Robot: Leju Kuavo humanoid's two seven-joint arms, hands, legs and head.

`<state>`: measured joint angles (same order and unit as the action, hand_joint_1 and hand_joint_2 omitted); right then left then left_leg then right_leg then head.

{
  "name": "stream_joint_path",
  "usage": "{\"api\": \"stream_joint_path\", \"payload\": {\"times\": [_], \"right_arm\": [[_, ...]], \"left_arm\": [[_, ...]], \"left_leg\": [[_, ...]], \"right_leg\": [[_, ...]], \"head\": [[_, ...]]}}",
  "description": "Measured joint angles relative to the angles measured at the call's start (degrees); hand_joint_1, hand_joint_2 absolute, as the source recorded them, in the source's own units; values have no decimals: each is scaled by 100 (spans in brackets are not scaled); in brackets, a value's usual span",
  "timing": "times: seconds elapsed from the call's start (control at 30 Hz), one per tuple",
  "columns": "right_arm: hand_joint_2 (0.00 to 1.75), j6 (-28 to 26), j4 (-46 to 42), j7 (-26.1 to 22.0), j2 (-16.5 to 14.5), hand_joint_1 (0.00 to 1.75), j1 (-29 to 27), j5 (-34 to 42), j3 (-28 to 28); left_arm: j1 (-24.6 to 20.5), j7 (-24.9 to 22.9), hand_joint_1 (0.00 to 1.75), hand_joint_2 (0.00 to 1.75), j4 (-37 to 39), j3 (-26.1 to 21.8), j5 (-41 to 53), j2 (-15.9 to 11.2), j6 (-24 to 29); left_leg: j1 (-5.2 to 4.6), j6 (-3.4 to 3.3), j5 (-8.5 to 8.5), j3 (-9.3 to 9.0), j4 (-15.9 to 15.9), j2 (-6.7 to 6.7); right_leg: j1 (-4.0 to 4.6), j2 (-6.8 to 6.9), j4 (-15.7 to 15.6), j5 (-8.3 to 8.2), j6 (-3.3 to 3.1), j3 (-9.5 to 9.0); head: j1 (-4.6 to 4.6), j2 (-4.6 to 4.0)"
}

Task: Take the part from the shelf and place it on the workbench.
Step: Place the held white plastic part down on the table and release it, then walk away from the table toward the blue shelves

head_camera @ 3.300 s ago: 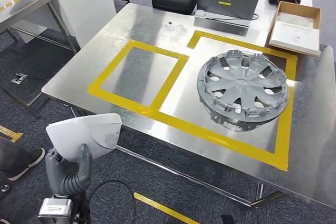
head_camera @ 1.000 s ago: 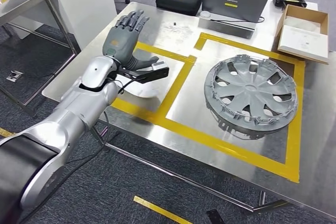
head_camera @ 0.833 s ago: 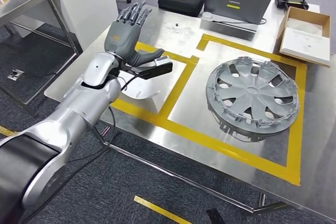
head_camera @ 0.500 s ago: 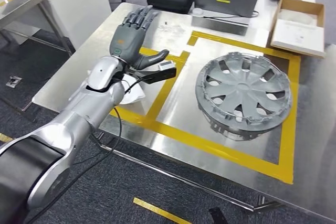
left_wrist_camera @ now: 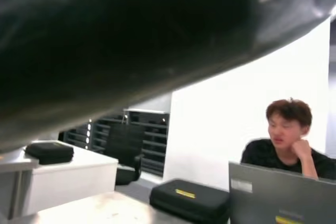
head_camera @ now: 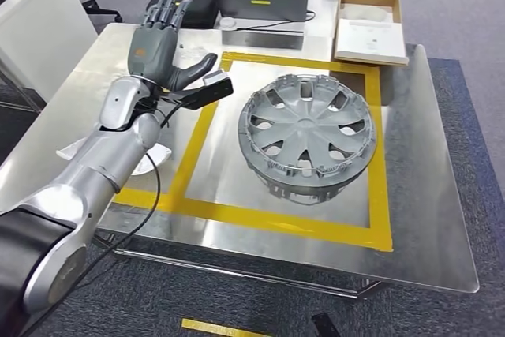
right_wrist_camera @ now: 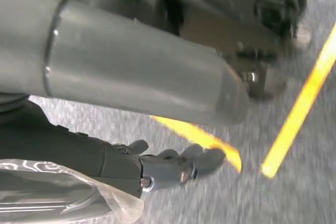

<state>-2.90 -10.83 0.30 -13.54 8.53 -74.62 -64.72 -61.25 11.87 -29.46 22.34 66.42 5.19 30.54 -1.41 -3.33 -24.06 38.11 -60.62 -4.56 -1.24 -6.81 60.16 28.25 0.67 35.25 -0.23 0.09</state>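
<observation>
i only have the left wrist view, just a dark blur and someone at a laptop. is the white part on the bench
Observer: Yes, the white part lies on the workbench, partly under the left forearm.
Operator: is the left hand holding anything
Observer: No, the left hand is raised above the bench with its fingers spread and nothing in it.
Operator: anything else near the part
Observer: A grey hubcap sits inside the yellow tape square, well apart from the part.
</observation>
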Motion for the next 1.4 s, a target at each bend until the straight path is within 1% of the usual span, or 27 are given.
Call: {"api": "stream_joint_path", "payload": {"times": [0.07,0.13,0.2,0.27,0.3,0.33,0.4,0.47,0.5,0.57,0.6,0.63,0.7,0.77,0.8,0.83,0.87,0.93,1.0,1.07,1.13,1.17,1.23,1.27,1.3,1.33,1.4], "right_arm": [[0,-25,2,22,-5,0,-17,5,-4],[0,-52,2,45,-7,0,-26,19,-27],[0,-69,1,62,-1,0,-16,34,-55],[0,-90,1,71,9,0,-11,37,-76],[0,-104,1,70,15,0,-15,37,-85],[0,-117,1,68,20,0,-22,34,-93],[0,-132,0,61,26,0,-25,30,-101],[0,-138,1,54,26,0,-17,27,-105],[0,-143,1,50,26,0,-14,30,-107],[0,-159,1,46,25,0,-23,37,-112],[0,-166,1,44,25,0,-28,44,-116],[0,-171,1,42,25,0,-32,49,-122],[0,-176,1,38,25,0,-34,55,-132],[0,-180,1,37,26,0,-42,46,-137],[0,-180,1,36,27,0,-51,41,-138],[0,-181,1,34,27,0,-59,36,-139],[0,-181,1,30,27,0,-63,34,-139],[0,-181,1,17,27,0,-60,27,-141],[0,-178,0,6,27,0,-53,21,-142],[0,-167,1,2,27,0,-61,16,-142],[0,-155,1,5,27,0,-83,6,-144],[0,-151,1,14,27,0,-93,-2,-145],[0,-151,1,63,27,0,-96,-20,-146],[0,-153,1,94,28,0,-91,-26,-146],[0,-155,1,126,29,0,-86,-33,-147],[0,-154,1,150,32,0,-85,-41,-148],[0,-143,-1,183,37,0,-87,-64,-152]], "left_arm": [[28,14,0,0,-42,-10,-18,-11,31],[41,35,0,0,-85,-30,-40,-20,49],[77,62,0,0,-100,-71,-70,-50,62],[172,101,0,0,-116,-106,-117,-80,73],[232,123,0,0,-134,-115,-140,-91,77],[284,141,0,0,-156,-122,-158,-98,81],[339,169,0,0,-201,-138,-179,-113,89],[350,187,0,0,-242,-162,-203,-152,106],[366,206,0,0,-271,-173,-234,-166,121],[449,289,0,0,-369,-207,-350,-181,163],[518,338,0,0,-446,-230,-414,-192,191],[603,376,0,0,-537,-252,-465,-213,225],[812,396,0,0,-746,-276,-515,-270,292],[1048,345,0,0,-968,-289,-534,-327,325],[1152,309,0,0,-1071,-297,-545,-352,328],[1237,273,0,0,-1172,-307,-557,-376,329],[1289,248,0,0,-1263,-317,-569,-391,329],[1318,213,0,0,-1435,-353,-594,-414,335],[1321,192,0,0,-1570,-391,-629,-423,359],[1364,186,0,0,-1640,-419,-678,-430,382],[1406,184,0,0,-1676,-444,-730,-439,370],[1411,183,0,0,-1702,-455,-750,-440,348],[1397,181,0,0,-1772,-468,-817,-436,260],[1390,181,0,0,-1813,-475,-862,-433,201],[1386,181,0,0,-1854,-482,-917,-430,138],[1385,179,0,0,-1897,-489,-969,-427,79],[1385,177,0,0,-1993,-496,-1061,-421,-8]], "left_leg": [[11,15,-14,-64,115,104],[49,45,2,-150,265,241],[67,59,9,-194,326,377],[73,60,-1,-196,322,519],[77,67,-8,-196,316,589],[86,81,-18,-196,305,653],[102,130,-56,-196,256,768],[80,185,-85,-181,186,851],[63,205,-87,-177,165,884],[57,235,-90,-180,148,943],[72,261,-142,-176,115,903],[91,292,-262,-148,4,820],[127,353,-693,18,-555,604],[142,380,-1098,213,-1279,531],[147,382,-1165,218,-1440,527],[153,377,-1133,126,-1395,526],[159,366,-1018,-58,-1141,525],[164,337,-757,-555,-338,509],[150,311,-640,-792,137,488],[125,259,-569,-747,194,486],[125,168,-454,-671,219,513],[132,123,-391,-620,232,526],[119,62,-278,-482,230,533],[105,51,-219,-406,228,533],[89,47,-160,-326,225,535],[76,48,-104,-249,221,537],[60,59,3,-120,216,541]], "right_leg": [[-12,-58,-24,5,45,28],[34,196,113,123,88,124],[61,531,651,408,129,399],[46,626,1263,614,186,722],[39,647,1352,582,216,784],[33,676,1208,442,243,726],[40,857,474,70,278,369],[61,1002,-55,-117,235,81],[75,1020,-119,-121,197,41],[72,926,-117,-165,117,39],[66,897,-124,-186,83,44],[56,871,-134,-209,44,53],[43,829,-146,-253,-23,82],[44,780,-146,-296,-55,127],[45,755,-146,-323,-58,155],[45,728,-146,-357,-52,188],[45,706,-145,-394,-41,221],[57,677,-136,-470,-1,289],[66,664,-141,-559,60,353],[52,659,-178,-661,135,397],[33,657,-106,-546,195,474],[30,657,63,-342,215,548],[29,665,736,241,228,739],[32,665,1100,451,229,802],[40,665,1362,546,224,807],[52,665,1437,511,211,720],[89,667,1009,256,162,252]], "head": [[-22,0],[-3,0],[20,0],[27,0],[26,0],[28,0],[28,0],[30,0],[28,0],[19,0],[16,0],[14,0],[9,0],[9,0],[9,0],[9,0],[8,0],[7,0],[10,1],[12,1],[12,1],[12,1],[20,1],[18,0],[17,0],[16,0],[16,0]]}}
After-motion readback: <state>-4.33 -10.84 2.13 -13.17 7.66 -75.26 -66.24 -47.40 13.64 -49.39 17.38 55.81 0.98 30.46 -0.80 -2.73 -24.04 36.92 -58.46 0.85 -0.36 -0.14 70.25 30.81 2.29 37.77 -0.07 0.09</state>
